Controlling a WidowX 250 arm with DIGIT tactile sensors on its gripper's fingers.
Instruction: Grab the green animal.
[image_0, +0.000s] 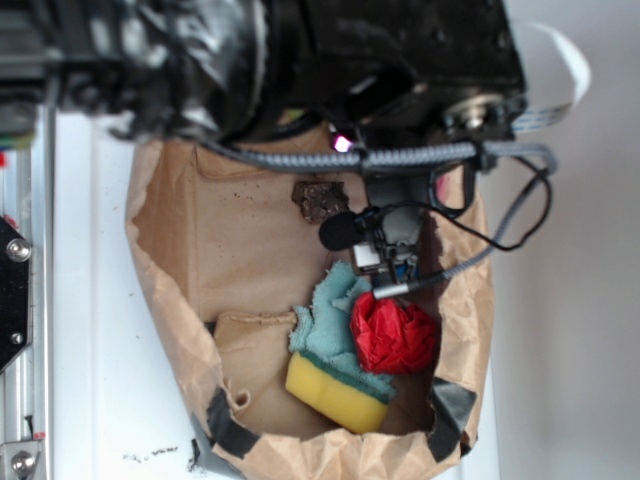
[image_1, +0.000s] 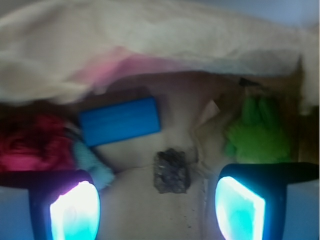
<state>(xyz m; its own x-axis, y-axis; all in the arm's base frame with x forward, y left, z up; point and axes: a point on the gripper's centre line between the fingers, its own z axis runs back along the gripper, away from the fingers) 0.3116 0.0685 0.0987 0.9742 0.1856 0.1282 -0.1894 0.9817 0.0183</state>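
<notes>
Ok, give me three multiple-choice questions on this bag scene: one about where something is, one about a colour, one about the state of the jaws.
1. In the wrist view, where is the green animal?
A. Upper right of the picture, beyond the jaws
B. Pinched between the jaws
C. On top of the block

2. What colour is the rectangular block in the wrist view?
A. White
B. Black
C. Blue

3. How do the jaws stand?
A. Shut on the green animal
B. Open, holding nothing
C. Shut on a cloth

Answers:
1. A, the lime-green plush sits above the right-hand lit pad, untouched.
2. C, it is plainly bright blue.
3. B, the two lit pads are wide apart with nothing gripped.
</notes>
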